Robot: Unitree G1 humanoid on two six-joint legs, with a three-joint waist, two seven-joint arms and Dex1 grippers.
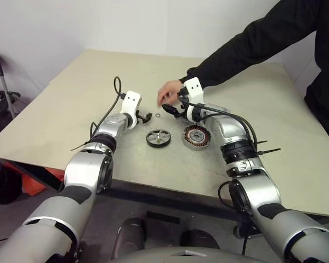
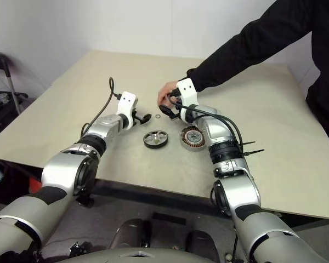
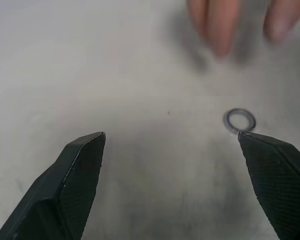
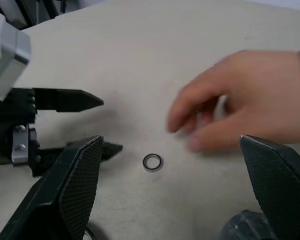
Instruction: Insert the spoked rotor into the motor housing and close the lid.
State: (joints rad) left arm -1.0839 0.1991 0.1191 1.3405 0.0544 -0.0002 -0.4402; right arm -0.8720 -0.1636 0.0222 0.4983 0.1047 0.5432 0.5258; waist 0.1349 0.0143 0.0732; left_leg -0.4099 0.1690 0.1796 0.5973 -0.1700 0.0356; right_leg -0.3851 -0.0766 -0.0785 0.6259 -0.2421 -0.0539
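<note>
Spoked rotor (image 1: 158, 137), a small wheel-like disc with black outer rim, silver spokes and silver hub, is seen lying flat on the beige table (image 1: 71, 98), between the two arms. Just beside it, at 3 o'clock, the motor housing (image 1: 197, 136) is noted: a round silver metal cup with a copper-coloured winding ring about a silver centre, part covered by the right arm.

Progress: nothing is judged done. The rotor is not yet seated in the housing; the two lie side by side, apart. A flat silver-grey lid cannot be made out in any view. Insertion and closing both remain.

Grippers: the left gripper (image 1: 145, 116) is held with its black fingers spread wide and nothing between them, at 11 o'clock from the rotor. The right gripper (image 1: 171, 110) is likewise spread wide and empty, at 1 o'clock from the rotor. Both hover low over the table.

A tiny thin metal ring (image 4: 152, 162) lies on the table between the two grippers. A person's hand (image 1: 168, 91) in a black sleeve is reached in at 12 o'clock from the ring, near it but not touching it.

Count: one rotor, one housing, one thin ring, two grippers, one person's hand.
</note>
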